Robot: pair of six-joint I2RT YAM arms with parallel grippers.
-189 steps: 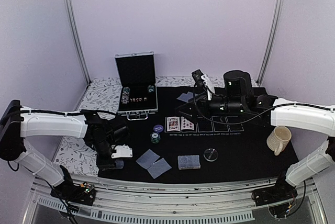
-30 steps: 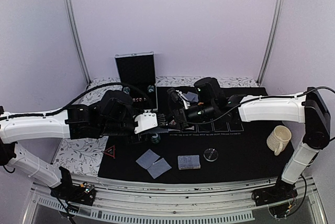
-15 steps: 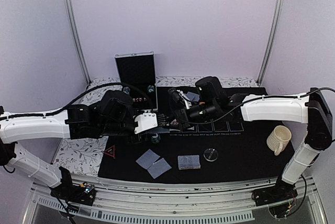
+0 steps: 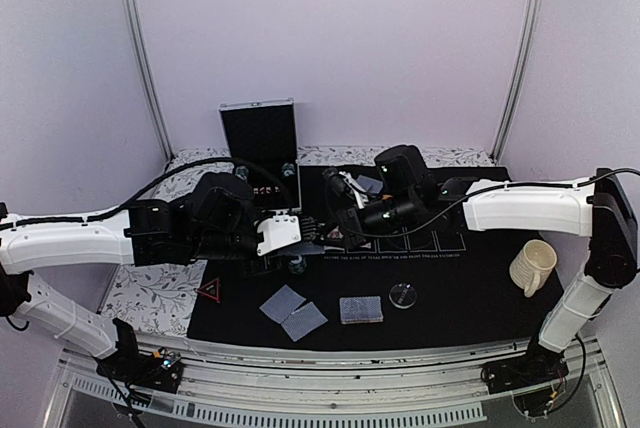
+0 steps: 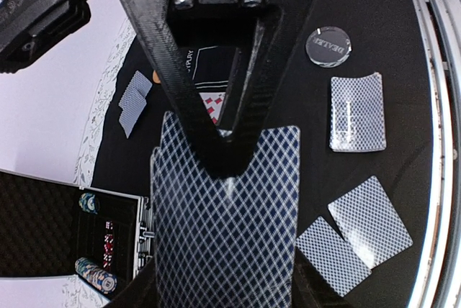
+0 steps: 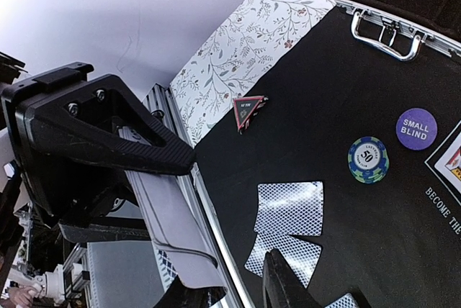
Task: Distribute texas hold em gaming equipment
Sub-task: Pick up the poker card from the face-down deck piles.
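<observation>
My left gripper (image 4: 303, 234) is shut on a deck of playing cards (image 5: 223, 229), its fingers on the deck's two long sides. My right gripper (image 4: 340, 220) faces it over the mat's middle. Its jaws stand apart and one finger (image 5: 230, 142) rests on the top card. In the right wrist view that card's end curls by my right gripper (image 6: 238, 290). Two face-down cards (image 4: 292, 311), a small stack (image 4: 361, 309) and the clear dealer disc (image 4: 403, 295) lie near the front. The red triangle marker (image 4: 210, 290) is at the mat's left. A green chip (image 6: 368, 160) and a purple chip (image 6: 416, 129) lie mid-mat.
An open metal case (image 4: 262, 163) with chips and dice stands at the back left. Two more cards (image 4: 362, 185) lie at the back of the black mat (image 4: 470, 298). A cream mug (image 4: 533, 266) stands on the right. The rail (image 4: 330, 363) runs along the near edge.
Earlier the arms were apart; now they meet over the mat, and the red triangle marker lies at its left. In the last second the right jaws narrowed and the right gripper shifted slightly.
</observation>
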